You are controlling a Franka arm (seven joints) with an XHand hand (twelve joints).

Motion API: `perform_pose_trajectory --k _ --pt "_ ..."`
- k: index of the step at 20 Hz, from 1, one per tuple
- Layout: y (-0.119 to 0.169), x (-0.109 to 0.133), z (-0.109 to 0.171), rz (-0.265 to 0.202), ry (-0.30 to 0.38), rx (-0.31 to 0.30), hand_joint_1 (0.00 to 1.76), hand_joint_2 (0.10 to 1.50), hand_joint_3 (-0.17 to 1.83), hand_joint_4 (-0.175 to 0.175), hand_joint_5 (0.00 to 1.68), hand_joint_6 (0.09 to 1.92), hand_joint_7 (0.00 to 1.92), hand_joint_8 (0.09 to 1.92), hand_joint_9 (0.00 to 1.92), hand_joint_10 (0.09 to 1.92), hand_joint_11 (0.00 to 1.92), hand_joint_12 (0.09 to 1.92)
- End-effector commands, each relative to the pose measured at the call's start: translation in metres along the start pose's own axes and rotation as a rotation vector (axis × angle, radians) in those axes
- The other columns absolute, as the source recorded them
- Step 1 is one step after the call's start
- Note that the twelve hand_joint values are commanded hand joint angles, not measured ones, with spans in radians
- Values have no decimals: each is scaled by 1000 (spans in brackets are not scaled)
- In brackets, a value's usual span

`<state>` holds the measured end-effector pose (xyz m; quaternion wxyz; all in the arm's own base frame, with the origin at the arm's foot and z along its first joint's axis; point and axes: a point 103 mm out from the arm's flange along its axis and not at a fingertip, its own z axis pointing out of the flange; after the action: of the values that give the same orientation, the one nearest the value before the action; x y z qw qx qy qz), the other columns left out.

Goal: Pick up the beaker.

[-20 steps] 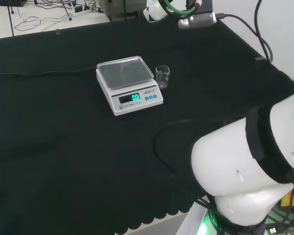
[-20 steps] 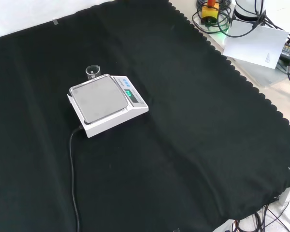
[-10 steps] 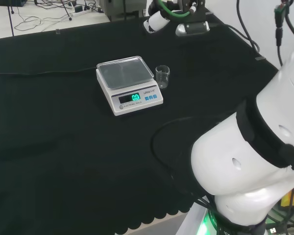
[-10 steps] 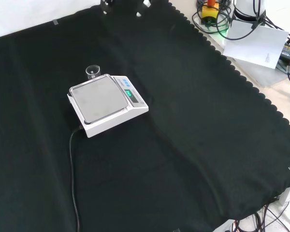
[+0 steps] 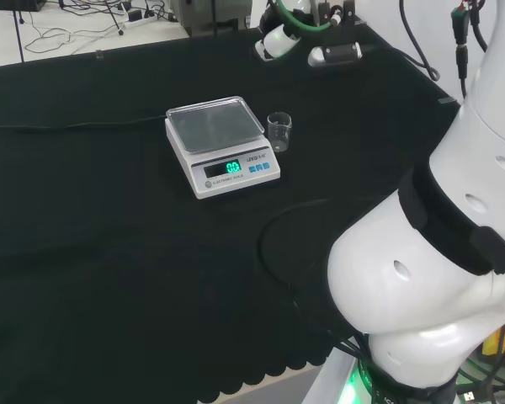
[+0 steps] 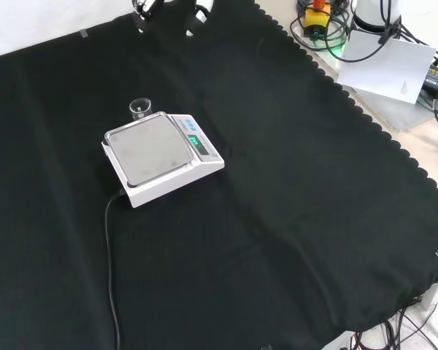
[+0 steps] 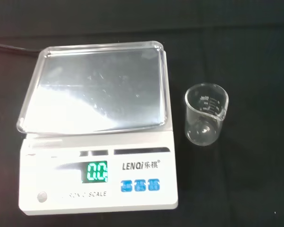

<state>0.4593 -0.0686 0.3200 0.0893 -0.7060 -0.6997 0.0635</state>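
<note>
Just beside the white scale (image 5: 222,146), upright on black cloth (image 5: 84,252), stands the clear beaker (image 5: 279,131); fingers' state unclear.

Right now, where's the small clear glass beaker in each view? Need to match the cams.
Head view: the small clear glass beaker stands on the black cloth just right of the white scale.
Front view: the beaker stands just behind the scale's far edge.
Wrist view: the beaker is beside the scale's steel pan, upright and apart from it.
Shared landmark: the scale's green lit display.

black-cloth bench (image 6: 292,219): scale (image 6: 160,157) w/ beaker (image 6: 140,109) beside.
</note>
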Motion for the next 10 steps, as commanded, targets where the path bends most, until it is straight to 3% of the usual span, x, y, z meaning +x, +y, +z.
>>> perform_pose_trajectory --k 1,5,10 --pt "28 -31 27 -15 -27 22 546 848 411 -16 460 342 377 686 428 809 0 1356" --pt "43 -34 39 -11 -63 43 553 846 409 -17 463 346 381 688 434 810 0 1362" --pt "63 -34 53 -20 -55 71 559 846 407 -18 467 359 393 691 442 809 0 1384"
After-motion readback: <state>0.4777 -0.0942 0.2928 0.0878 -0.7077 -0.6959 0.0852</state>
